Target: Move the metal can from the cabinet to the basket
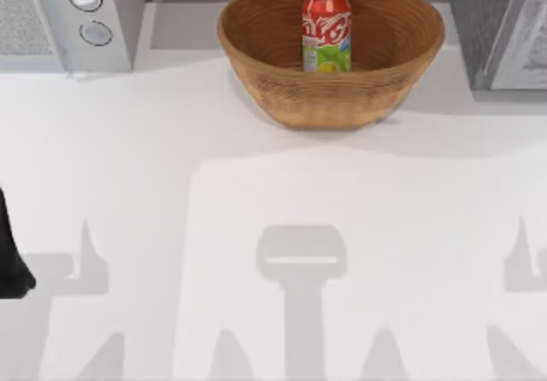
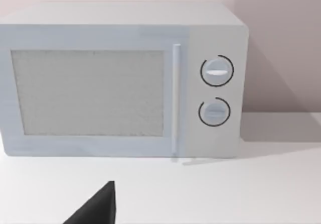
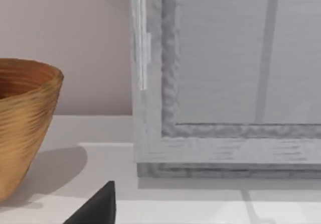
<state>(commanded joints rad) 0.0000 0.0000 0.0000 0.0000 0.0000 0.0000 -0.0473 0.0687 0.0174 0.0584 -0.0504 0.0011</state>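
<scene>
**Fingers unreadable on both grippers; can already standing in the basket**

Cannot tell whether spread or pressed together: just a dark wedge of the left gripper [image 2: 96,208] in the left wrist view, and a like wedge of the right gripper [image 3: 96,208] in the right wrist view. Nothing pinched, by the look of it.

Can [image 1: 326,31] upright inside the basket [image 1: 256,31], at 12 o'clock on the table [image 1: 273,193], a little toward the basket's far wall, clear of the rim. No longer in the cabinet [image 1: 483,22], at 1 to 2 o'clock. Task, judging from this, done or all but done.

Step in hand, likely: hold both arms parked and leave the can alone. Left arm [image 1: 10,257] low at 9 o'clock, well apart from the basket, its camera facing the microwave [image 1: 68,14] at 10 to 11 o'clock. Right gripper facing the cabinet front, with the basket's outer wall off to one side.

To do it well:
- Make no reach toward 12 o'clock; a nudge to the basket wall could tip a tall, narrow can.
- If retreating further, pull back toward 6 o'clock, not sideways.

Room and edges:
- Wide bare tabletop from the centre to 6 o'clock.
- Tighter at the back: basket between microwave and cabinet, closest to the cabinet's corner at 1 o'clock.
</scene>
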